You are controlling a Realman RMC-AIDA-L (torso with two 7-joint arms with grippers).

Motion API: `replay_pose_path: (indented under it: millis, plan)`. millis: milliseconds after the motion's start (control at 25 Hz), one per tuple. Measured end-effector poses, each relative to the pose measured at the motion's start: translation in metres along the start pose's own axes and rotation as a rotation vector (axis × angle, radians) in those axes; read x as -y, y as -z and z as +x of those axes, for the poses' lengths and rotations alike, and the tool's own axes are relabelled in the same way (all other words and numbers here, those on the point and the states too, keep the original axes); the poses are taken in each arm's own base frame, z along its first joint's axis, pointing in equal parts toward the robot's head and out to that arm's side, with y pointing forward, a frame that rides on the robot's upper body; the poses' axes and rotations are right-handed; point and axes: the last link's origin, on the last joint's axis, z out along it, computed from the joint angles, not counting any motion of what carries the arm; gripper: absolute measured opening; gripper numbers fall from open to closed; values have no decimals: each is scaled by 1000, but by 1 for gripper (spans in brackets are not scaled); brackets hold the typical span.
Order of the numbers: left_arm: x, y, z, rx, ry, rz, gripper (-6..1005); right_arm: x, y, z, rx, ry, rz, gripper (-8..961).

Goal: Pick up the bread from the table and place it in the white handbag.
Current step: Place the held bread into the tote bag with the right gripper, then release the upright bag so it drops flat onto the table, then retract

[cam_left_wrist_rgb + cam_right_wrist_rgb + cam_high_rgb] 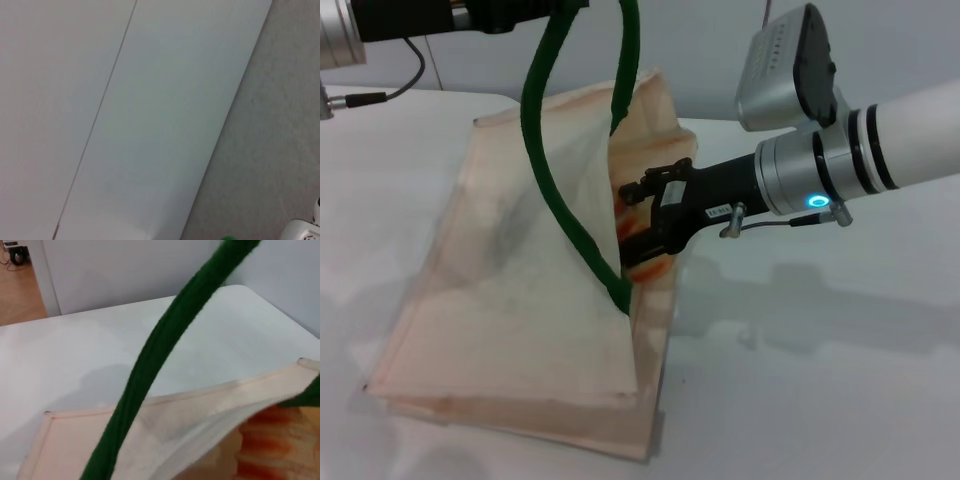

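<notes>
The white handbag (520, 300) stands tilted on the table (820, 380), its mouth pulled open. Its green rope handle (555, 170) runs up to my left arm (420, 20) at the top edge, where the fingers are out of sight. My right gripper (642, 225) reaches into the bag's mouth from the right, wide open around the bread (645, 268), whose orange stripes show between and below the fingers. In the right wrist view the bread (272, 445) lies just inside the bag's rim (165, 405), behind the handle (165, 340).
A black cable (390, 90) hangs from my left arm at the far left. The left wrist view shows mostly wall panels (125, 125) and floor. The table's far edge (260, 295) is rounded.
</notes>
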Motion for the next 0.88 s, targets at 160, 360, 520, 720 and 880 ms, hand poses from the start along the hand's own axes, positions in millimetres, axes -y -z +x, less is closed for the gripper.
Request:
replay_pose_path:
  millis: [160, 360, 520, 720, 880]
  plan:
    - [0, 1, 0, 0, 1, 1, 122, 7, 1, 2, -6, -20, 46, 885]
    - [0, 2, -2, 0, 5, 5, 122, 21, 8, 15, -14, -98, 148, 893]
    - [1, 5, -4, 1, 9, 12, 122, 27, 17, 28, -15, -120, 192, 893]
    - [2, 9, -5, 0, 13, 20, 121, 31, 25, 40, -13, -132, 233, 893]
    - [3, 10, -6, 0, 15, 26, 122, 40, 37, 50, 9, -172, 311, 893]
